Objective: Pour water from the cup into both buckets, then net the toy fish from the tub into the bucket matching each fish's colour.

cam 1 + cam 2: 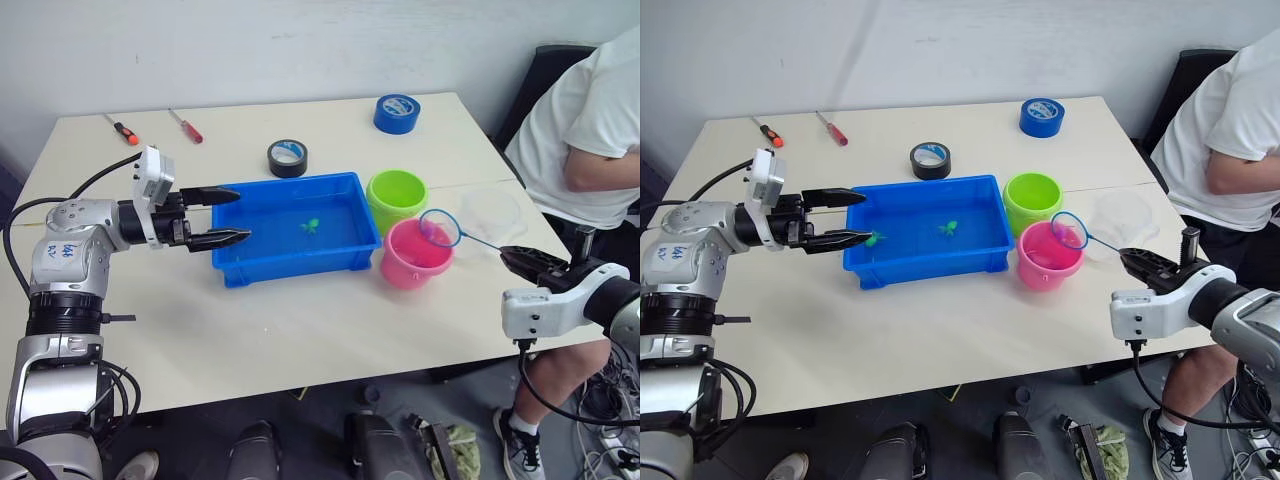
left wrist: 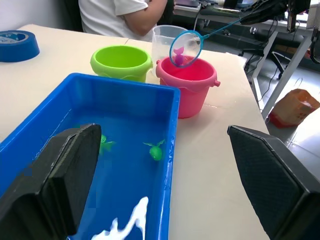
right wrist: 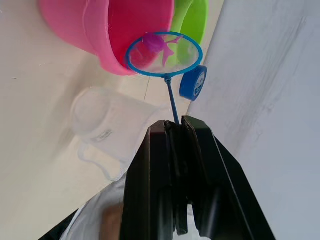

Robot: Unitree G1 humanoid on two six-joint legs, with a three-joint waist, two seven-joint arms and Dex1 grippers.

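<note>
The right gripper (image 3: 175,127), jaws pinching the handle, is holding the net (image 2: 185,47) with a pink fish (image 3: 157,44) just above the pink bucket (image 1: 415,255). A tilt toward the green bucket (image 1: 396,195) beside it risks misdropping. The left gripper (image 1: 225,217), jaws spread, is hovering over the tub (image 1: 290,255), where green fish (image 2: 156,150) are lying.

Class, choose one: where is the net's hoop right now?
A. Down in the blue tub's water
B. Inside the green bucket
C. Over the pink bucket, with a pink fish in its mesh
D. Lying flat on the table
C: the net, gripped by the right gripper, hangs above the pink bucket with a pink fish in its mesh.
</note>
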